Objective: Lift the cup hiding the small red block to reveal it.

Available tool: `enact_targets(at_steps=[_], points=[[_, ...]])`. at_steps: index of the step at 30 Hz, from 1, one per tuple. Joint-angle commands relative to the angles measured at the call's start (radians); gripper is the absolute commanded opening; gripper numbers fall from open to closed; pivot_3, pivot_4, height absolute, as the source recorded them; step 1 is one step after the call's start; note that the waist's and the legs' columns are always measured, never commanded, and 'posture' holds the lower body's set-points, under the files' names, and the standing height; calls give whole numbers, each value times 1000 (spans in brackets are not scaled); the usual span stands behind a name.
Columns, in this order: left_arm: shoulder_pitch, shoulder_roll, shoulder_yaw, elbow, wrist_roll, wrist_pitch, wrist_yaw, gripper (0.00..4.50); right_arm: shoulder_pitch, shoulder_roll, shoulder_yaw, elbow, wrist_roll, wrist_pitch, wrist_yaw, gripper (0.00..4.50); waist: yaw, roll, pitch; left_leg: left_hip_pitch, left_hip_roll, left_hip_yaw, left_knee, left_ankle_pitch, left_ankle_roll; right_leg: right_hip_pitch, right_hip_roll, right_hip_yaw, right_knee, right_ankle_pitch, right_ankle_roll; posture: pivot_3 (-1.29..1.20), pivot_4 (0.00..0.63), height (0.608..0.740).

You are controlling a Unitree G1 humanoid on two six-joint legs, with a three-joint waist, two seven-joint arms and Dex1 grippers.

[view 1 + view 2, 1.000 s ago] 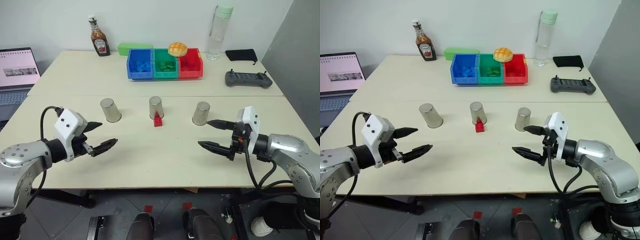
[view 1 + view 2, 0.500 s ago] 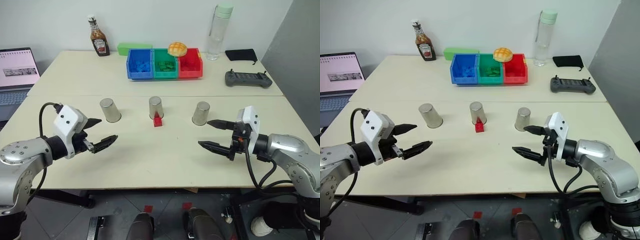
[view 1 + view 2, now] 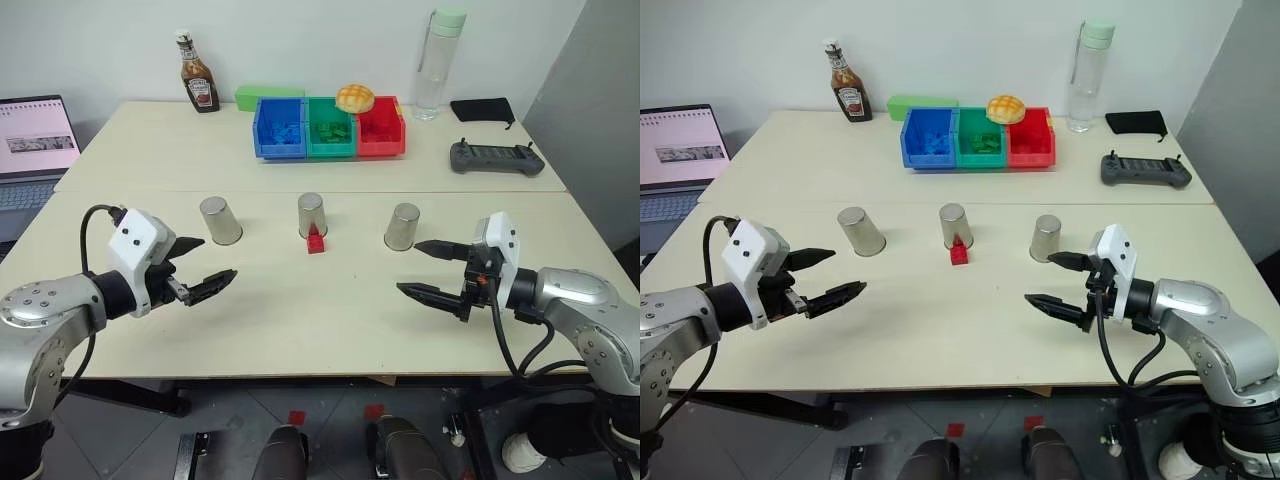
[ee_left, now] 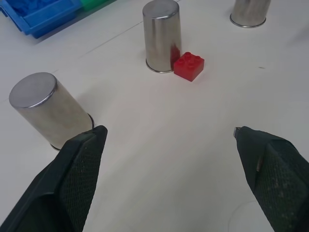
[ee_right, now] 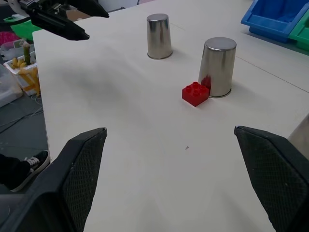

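Observation:
Three shiny metal cups stand upside down in a row across the table: the left cup (image 3: 220, 220), the middle cup (image 3: 312, 215) and the right cup (image 3: 402, 226). The small red block (image 3: 316, 242) lies uncovered on the table, against the near side of the middle cup. The same block (image 4: 189, 66) appears in the left wrist view, beside that cup (image 4: 161, 36). My left gripper (image 3: 215, 258) hovers open, just in front of the left cup. My right gripper (image 3: 409, 266) hovers open, just in front of the right cup. Neither holds anything.
At the back stand blue (image 3: 279, 128), green (image 3: 330, 128) and red bins (image 3: 380, 128) with a bun (image 3: 355, 98) on top. There are also a ketchup bottle (image 3: 198, 86), a water bottle (image 3: 440, 65), a controller (image 3: 497, 158) and a laptop (image 3: 35, 150) at the left edge.

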Motion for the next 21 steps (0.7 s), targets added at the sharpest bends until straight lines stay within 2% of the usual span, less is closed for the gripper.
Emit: enact_targets(at_steps=[1,21], points=[[-15,13,33,-34,-14,-1,4,4461,-11,-5,-27,-32,14,-6,4,4500,0,0,0,0,0,0,0,0,0,0,0,0,0,0,0,0,150,740],[-32,12,12,-14,-7,-7,0,4461,-34,-2,-21,-48,20,24,-7,4500,0,0,0,0,0,0,0,0,0,0,0,0,0,0,0,0,150,740]])
